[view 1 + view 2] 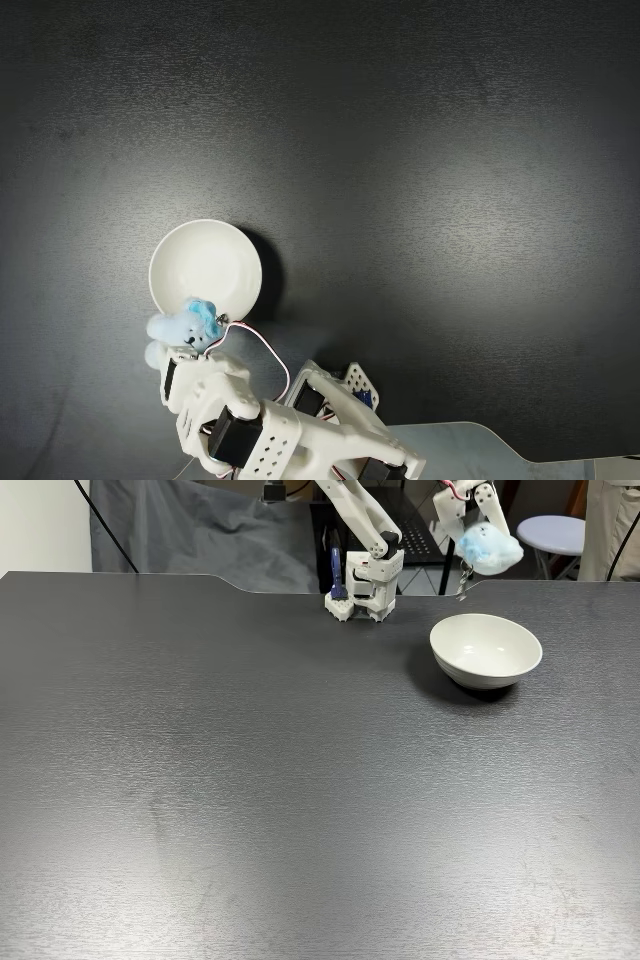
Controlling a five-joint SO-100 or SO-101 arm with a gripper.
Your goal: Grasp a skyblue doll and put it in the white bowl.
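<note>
1. Spreading beneath the pincer on every side is the dark, matte desk (250, 780), by far the largest thing here; it carries the arm's base and the bowl, and a pale reflective patch shows near the base in a fixed view.
2. Next in size is the white arm (290, 430), folded over from its base (365, 590) and reaching toward the bowl.
3. Standing on the desk just below and ahead of the pincer is the white bowl (486, 650), glossy and nothing in it yet (its smooth inside shows bare in both fixed views).
4. Then the pincer (180, 345), pressed onto the skyblue doll (187, 324); the toy bulges out past the fingers, so I judge the hold to be a firm pinch on its plush body.
5. Smallest is the doll itself (490, 548), raised clear of the desk, hanging above the bowl's rim nearest the arm and not above its middle.
6. Step in hand, as I judge it: the carry is nearly finished, with the release not yet made.
7. What the next move calls for: a short reach farther out so the doll sits over the bowl's centre, perhaps a slight lowering, then parting the fingers; let go from here and the soft toy could catch the rim and tumble onto the desk.
</note>
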